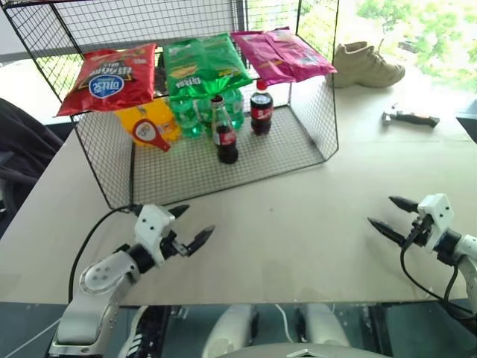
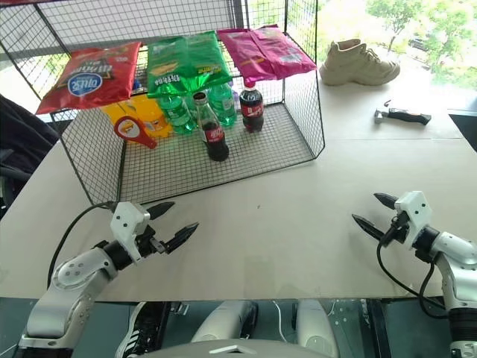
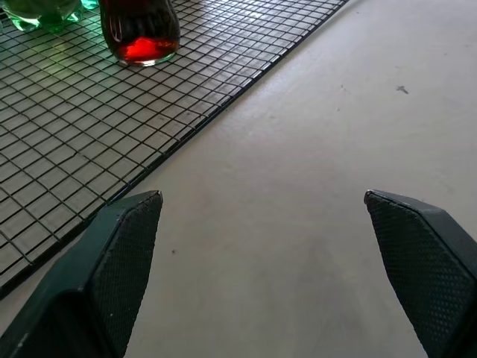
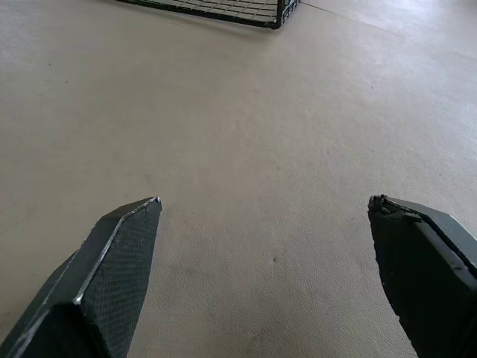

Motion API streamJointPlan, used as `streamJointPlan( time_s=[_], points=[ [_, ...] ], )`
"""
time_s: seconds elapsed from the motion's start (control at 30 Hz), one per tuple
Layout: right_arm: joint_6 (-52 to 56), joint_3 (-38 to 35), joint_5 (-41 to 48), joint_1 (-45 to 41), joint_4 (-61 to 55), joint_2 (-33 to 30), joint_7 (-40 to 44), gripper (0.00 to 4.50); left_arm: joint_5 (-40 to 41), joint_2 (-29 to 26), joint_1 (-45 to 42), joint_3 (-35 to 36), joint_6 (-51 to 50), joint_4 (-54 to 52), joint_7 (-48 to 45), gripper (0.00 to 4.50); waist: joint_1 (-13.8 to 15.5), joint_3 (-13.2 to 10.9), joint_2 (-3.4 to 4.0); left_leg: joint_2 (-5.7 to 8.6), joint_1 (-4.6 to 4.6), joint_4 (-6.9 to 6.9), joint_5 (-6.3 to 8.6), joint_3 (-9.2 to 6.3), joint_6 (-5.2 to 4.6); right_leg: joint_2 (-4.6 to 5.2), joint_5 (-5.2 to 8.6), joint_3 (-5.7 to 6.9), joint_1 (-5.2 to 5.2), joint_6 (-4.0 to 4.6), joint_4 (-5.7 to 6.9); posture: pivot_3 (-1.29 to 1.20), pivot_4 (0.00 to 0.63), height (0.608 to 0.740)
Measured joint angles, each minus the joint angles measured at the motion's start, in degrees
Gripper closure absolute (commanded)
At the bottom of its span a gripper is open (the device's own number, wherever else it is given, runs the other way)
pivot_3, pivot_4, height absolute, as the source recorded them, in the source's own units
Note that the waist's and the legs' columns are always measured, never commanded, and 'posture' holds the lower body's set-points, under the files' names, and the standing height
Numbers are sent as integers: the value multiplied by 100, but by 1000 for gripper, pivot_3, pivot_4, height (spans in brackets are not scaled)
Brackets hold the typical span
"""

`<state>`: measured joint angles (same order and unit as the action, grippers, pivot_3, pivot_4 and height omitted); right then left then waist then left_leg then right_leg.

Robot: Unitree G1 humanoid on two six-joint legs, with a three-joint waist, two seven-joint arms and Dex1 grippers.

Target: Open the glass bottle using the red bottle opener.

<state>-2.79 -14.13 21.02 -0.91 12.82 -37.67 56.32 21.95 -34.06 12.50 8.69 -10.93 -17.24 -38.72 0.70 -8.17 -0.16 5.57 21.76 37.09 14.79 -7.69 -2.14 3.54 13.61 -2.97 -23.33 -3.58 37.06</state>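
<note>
Bottle [image 1: 225, 134] ahead of wide-open, empty left end effector [image 1: 191, 228]: likely rigid, slick, breakable, top-heavy, best gripped at label; right end effector [image 1: 389, 215] likewise open, empty, opener [image 1: 149, 134] flat, light.

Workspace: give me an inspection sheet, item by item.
Surface: beige table, wire rack standing on it.
Job's things: glass bottle upright on the rack floor; red bottle opener left of it, against a yellow pack.
Clutter: chip bags on top, green bottles, plastic cola bottle, shoe, tool.
End effectors: left end effector and right end effector open, empty.
Cables: black cable at left arm.
Surroundings: window, greenery.
</note>
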Motion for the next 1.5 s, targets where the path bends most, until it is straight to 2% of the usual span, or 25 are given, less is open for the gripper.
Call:
streamJointPlan(
  time_s=[0.17, 0.4, 0.67, 0.83, 1.07, 1.5],
  points=[
    [10, 0, 0, 24, -130, 26, -46, 34, -59, 166, -127, 20, 99, 98, 63, 0, 5, 0, 0, 0, 0, -1, 0, -1, 0, 0, 0, 1, 0, 0, 0, 0, 150, 732],
    [307, 236, 72, 280, -1087, 385, -210, 34, -236, 502, -512, 78, 260, 514, 407, 0, 10, 1, -2, 0, 2, 0, 0, -6, 0, -1, 0, 6, 0, 0, -1, 0, 150, 732],
    [1149, 714, 112, 874, -3635, 1157, -1500, 34, -441, 799, -1311, 453, 392, 1010, 1233, 0, 17, 6, -10, 1, 9, 1, -2, -15, 7, -1, 0, 14, -8, -1, -2, 0, 150, 732],
    [1879, 1089, 139, 1116, -4968, 1320, -2231, 34, -482, 851, -1760, 573, 391, 1138, 1550, 0, 17, 10, -18, 4, 11, 5, -5, -16, 12, 1, 0, 16, -9, -2, -2, 0, 150, 732],
    [2541, 1047, 1131, 995, -6193, 1115, -2513, 34, -580, 871, -2473, 668, 389, 1657, 1939, 0, 12, 11, -27, 5, 12, 6, -6, -23, 12, 0, 0, 26, -8, -3, -3, 0, 150, 732],
    [2759, 906, 2084, 923, -6372, 596, -2370, 34, -721, 810, -3051, 679, 470, 2356, 2120, 0, 12, 7, -38, 6, 14, 7, -7, -25, 12, 1, 0, 29, -8, -3, -4, 0, 150, 732]
  ],
)
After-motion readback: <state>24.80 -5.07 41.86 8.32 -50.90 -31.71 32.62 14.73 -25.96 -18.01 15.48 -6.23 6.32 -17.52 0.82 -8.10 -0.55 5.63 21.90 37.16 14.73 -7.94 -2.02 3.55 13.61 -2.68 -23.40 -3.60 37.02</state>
